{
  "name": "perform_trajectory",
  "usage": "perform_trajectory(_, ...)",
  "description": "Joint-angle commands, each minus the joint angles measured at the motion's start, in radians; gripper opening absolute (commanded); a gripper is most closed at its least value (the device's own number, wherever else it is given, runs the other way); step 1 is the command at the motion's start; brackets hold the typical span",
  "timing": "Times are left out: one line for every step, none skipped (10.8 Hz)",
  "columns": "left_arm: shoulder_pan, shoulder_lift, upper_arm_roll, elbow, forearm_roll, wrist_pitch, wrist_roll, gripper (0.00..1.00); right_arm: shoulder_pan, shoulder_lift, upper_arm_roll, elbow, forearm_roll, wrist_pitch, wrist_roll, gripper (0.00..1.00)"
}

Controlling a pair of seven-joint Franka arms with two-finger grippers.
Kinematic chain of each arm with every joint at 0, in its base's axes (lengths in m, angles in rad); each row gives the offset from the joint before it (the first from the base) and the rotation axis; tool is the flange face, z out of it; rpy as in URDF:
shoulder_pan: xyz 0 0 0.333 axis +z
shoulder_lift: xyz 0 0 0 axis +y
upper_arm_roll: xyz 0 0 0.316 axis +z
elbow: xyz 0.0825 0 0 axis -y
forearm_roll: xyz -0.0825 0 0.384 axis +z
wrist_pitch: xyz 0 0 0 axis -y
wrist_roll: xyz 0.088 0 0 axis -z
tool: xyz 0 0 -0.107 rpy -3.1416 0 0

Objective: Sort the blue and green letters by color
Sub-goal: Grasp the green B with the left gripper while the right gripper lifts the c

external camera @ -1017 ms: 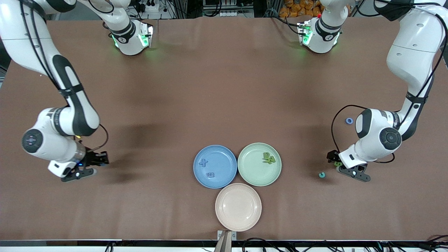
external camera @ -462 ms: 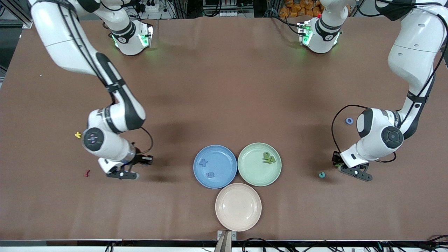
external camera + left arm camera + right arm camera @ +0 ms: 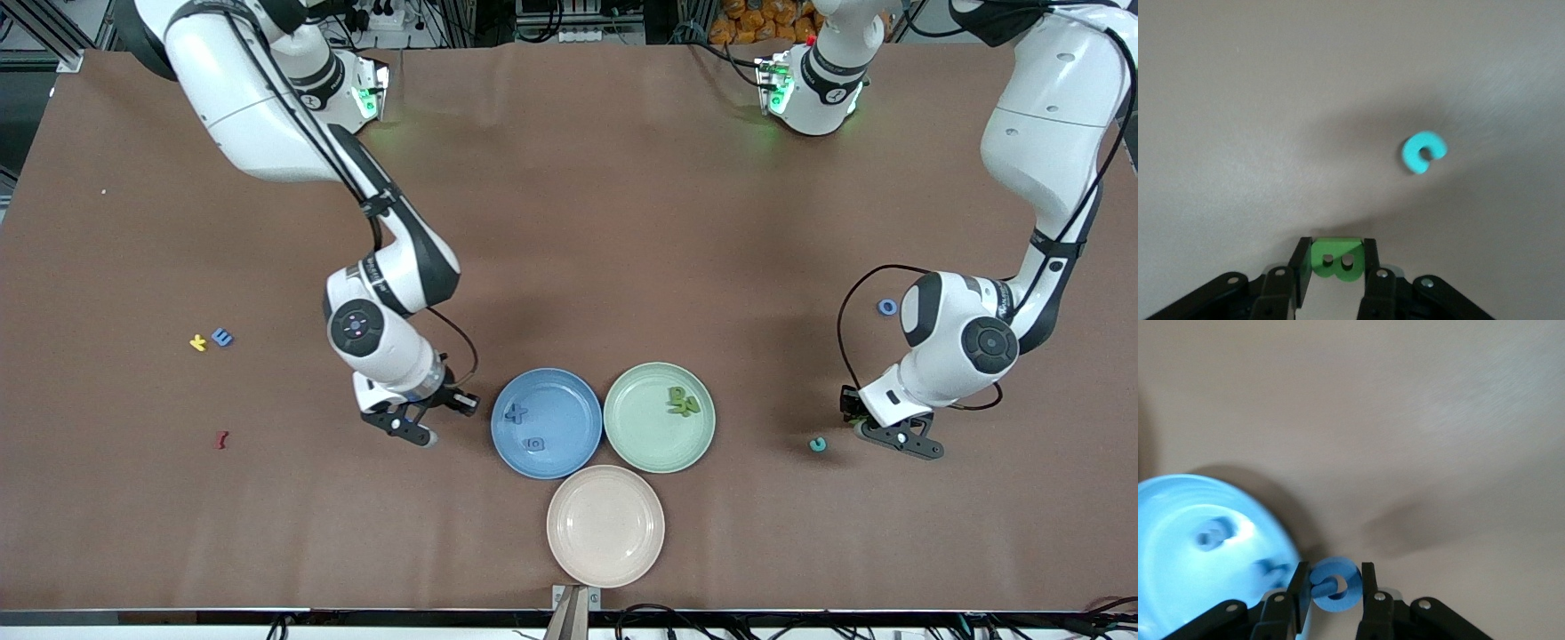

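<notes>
Fingers of your right gripper (image 3: 1331, 593) pinch a blue letter (image 3: 1333, 585) just beside the blue plate (image 3: 569, 396); your left gripper (image 3: 1336, 267) clamps a green letter (image 3: 1336, 261).

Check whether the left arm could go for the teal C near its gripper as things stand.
Probably not yet. The teal C lies bare on the table beside the left gripper, nothing blocking it, but that gripper is shut on a green letter, which would have to go first.
</notes>
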Motion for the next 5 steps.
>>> perform_trajectory(-0.127,-0.108,0.054,-0.023,-0.072,-0.072,-0.134,0.00,0.054,0.101,0.005,0.180,0.024,0.007,0.208,0.00)
perform_trajectory(-0.183,-0.116,0.086,-0.018,-0.126,-0.077,-0.175,0.00,0.070,0.119,0.006,0.214,0.082,0.033,0.233,0.00)
perform_trajectory(-0.238,-0.119,0.109,-0.009,-0.150,-0.079,-0.235,0.00,0.081,0.126,0.005,0.217,0.128,0.076,0.238,0.00)
perform_trajectory(-0.303,-0.121,0.141,-0.004,-0.160,-0.079,-0.314,0.00,0.081,0.129,0.003,0.212,0.140,0.099,0.240,0.56)
perform_trajectory(-0.384,-0.112,0.182,0.014,-0.166,-0.080,-0.415,0.00,0.081,0.130,0.002,0.208,0.131,0.099,0.230,1.00)
